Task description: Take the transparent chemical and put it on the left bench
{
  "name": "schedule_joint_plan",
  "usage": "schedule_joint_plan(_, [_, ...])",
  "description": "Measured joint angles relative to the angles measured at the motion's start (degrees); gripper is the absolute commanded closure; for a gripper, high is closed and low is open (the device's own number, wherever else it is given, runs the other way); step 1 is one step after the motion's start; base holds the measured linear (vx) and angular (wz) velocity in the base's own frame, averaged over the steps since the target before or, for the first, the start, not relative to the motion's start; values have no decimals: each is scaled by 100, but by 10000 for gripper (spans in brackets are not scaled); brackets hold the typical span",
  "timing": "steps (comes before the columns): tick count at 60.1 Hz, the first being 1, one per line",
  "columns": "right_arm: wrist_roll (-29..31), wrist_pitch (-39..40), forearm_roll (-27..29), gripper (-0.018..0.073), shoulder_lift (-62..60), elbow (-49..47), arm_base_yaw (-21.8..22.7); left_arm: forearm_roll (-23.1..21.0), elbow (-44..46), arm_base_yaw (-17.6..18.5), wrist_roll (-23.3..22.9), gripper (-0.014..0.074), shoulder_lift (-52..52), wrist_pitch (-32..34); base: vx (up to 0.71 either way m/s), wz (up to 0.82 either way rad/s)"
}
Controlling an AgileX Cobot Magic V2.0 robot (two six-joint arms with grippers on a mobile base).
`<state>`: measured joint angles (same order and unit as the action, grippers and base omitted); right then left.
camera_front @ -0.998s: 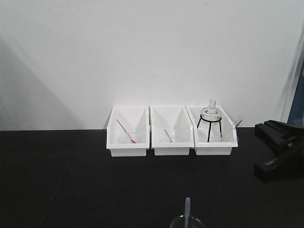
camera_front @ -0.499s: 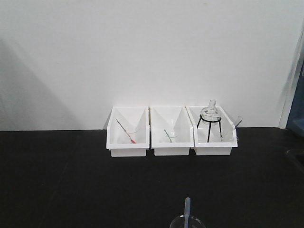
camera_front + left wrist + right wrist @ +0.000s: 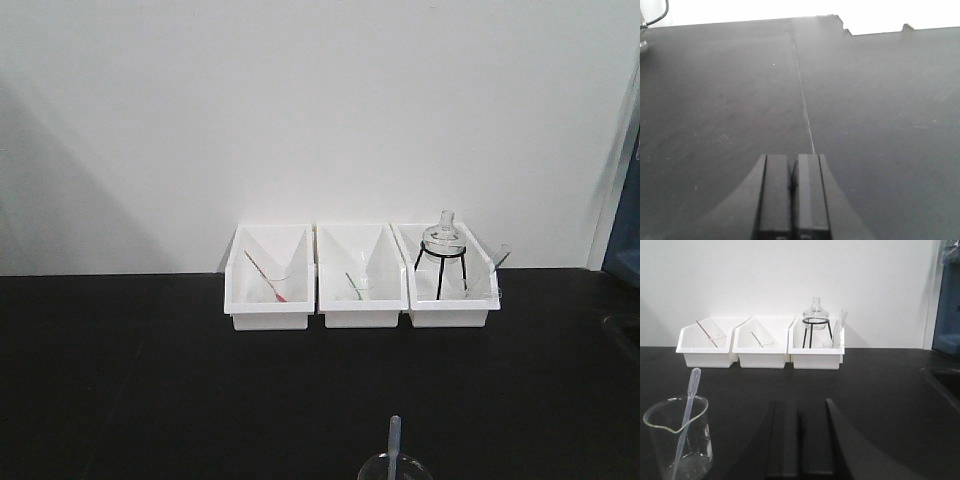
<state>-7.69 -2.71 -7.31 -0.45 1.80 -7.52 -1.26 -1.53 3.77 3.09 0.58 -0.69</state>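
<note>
The transparent pipette [image 3: 686, 420] stands bulb-up in a clear glass beaker [image 3: 680, 445] on the black bench [image 3: 880, 385], at the lower left of the right wrist view. In the front view the pipette [image 3: 394, 440] pokes up from the beaker [image 3: 396, 468] at the bottom edge. My right gripper [image 3: 800, 405] is shut and empty, to the right of the beaker and apart from it. My left gripper [image 3: 791, 162] is shut and empty over bare black worktop [image 3: 865, 100]. Neither gripper shows in the front view.
Three white bins [image 3: 362, 290] stand along the back wall. The left one holds a red pipette [image 3: 266, 277], the middle a green one [image 3: 353, 285], the right a glass flask on a black tripod [image 3: 441, 250]. A sink edge [image 3: 942, 377] lies at right.
A black arm at the right edge of the front view one second ago has left the view. The bins, beaker and pipette have not moved.
</note>
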Motion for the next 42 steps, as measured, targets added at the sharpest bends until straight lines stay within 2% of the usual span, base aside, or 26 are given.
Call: schedule_joint_plan(42, [0, -11, -40, 567, -11, 0, 0, 0, 0, 0, 0, 600, 0, 0, 0, 0])
